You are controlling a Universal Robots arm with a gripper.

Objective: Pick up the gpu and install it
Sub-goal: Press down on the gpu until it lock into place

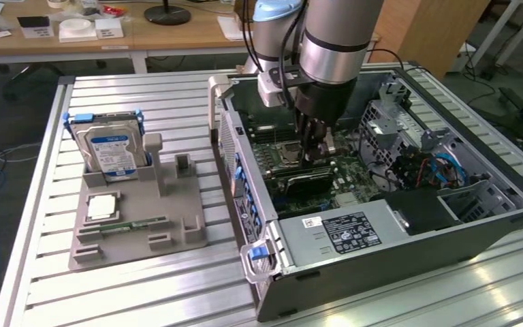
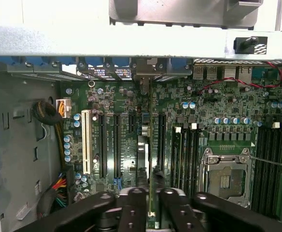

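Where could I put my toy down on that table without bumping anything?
Bare slats lie near the table edge, below the grey holder, and behind the hard drive. It's crowded inside the computer case, where the gripper works.

claw (image 1: 316, 151) lowered inside open computer case (image 1: 443, 225).

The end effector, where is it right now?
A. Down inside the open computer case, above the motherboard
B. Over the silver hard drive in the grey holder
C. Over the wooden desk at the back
A: the end effector reaches down into the open computer case, just above the green motherboard.
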